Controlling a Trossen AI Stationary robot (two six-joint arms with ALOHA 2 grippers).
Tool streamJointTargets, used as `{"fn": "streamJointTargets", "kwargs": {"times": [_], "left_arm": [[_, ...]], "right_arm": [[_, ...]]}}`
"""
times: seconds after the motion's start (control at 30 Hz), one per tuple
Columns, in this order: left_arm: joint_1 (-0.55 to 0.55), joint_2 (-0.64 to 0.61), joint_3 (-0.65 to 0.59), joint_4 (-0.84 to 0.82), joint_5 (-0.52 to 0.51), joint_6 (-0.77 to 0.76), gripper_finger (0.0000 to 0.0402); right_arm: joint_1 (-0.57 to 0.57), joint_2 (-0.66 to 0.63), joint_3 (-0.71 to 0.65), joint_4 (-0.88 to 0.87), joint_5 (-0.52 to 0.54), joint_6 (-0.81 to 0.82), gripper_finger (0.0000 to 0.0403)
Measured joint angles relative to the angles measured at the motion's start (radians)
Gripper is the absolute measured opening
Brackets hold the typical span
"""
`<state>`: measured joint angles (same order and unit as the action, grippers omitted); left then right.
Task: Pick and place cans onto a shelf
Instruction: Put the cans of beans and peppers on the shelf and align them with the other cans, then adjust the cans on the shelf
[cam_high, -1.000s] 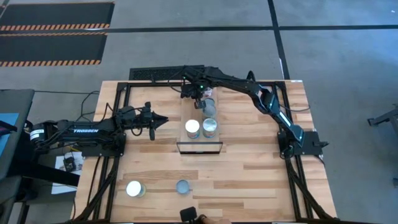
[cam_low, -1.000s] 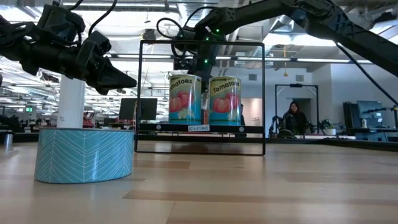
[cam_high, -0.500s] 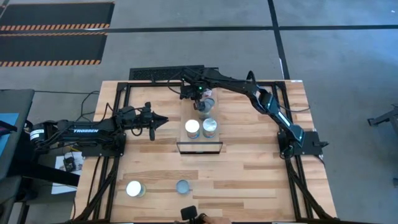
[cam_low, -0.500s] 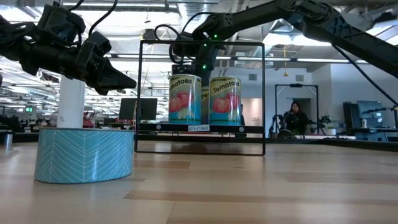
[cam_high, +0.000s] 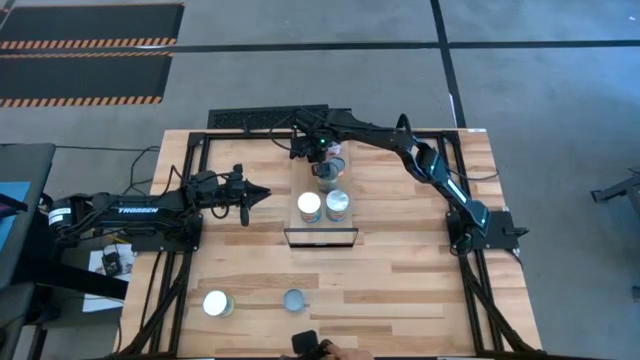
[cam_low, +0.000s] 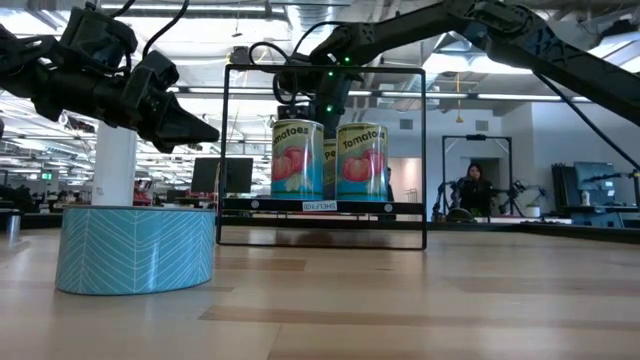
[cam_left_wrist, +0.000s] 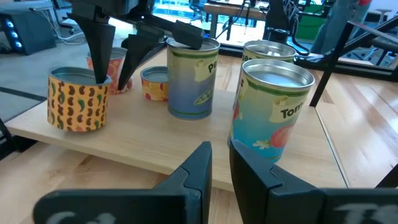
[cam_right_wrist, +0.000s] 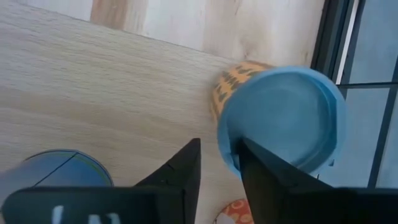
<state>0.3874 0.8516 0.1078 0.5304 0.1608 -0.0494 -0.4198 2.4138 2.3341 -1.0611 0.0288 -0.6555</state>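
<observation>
We see the right gripper (cam_high: 322, 160) at the top middle, over the shelf (cam_high: 322, 236), jaws apart at the rim of an orange can (cam_left_wrist: 190, 78). Left gripper (cam_high: 262, 193) waits left of center, jaws together, empty. Two cans (cam_high: 217, 303) sit lower left on the bench (cam_high: 400, 290). Cans look stiff, smooth, prob. heavy; we'd grab the round sides.

planked table (cam_high: 400, 270), person (cam_low: 471, 190) in background

Two cans (cam_high: 323, 208) side by side on shelf (cam_high: 321, 237), third can (cam_high: 328, 175) behind
</observation>
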Motion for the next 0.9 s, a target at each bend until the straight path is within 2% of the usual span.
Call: {"fn": "streamJointTargets", "kwargs": {"times": [0.37,0.63,0.77,0.83,0.9], "left_arm": [[0.000,0.000,0.000,0.000,0.000,0.000,0.0045],[0.000,0.000,0.000,0.005,-0.030,-0.016,0.0045],[0.001,0.006,0.001,0.024,-0.091,0.001,0.0033],[0.007,0.017,0.008,0.018,-0.093,0.021,0.0014],[0.023,0.042,0.025,0.031,-0.085,0.025,0.0004]], "right_arm": [[0.002,0.001,0.022,0.011,0.005,0.020,0.0164],[0.017,-0.052,0.021,-0.025,0.047,0.000,0.0177],[0.045,-0.142,0.022,-0.074,0.106,-0.020,0.0139],[0.048,-0.202,0.010,-0.108,0.048,-0.002,0.0099],[0.035,-0.257,-0.023,-0.117,-0.084,0.043,0.0049]]}}
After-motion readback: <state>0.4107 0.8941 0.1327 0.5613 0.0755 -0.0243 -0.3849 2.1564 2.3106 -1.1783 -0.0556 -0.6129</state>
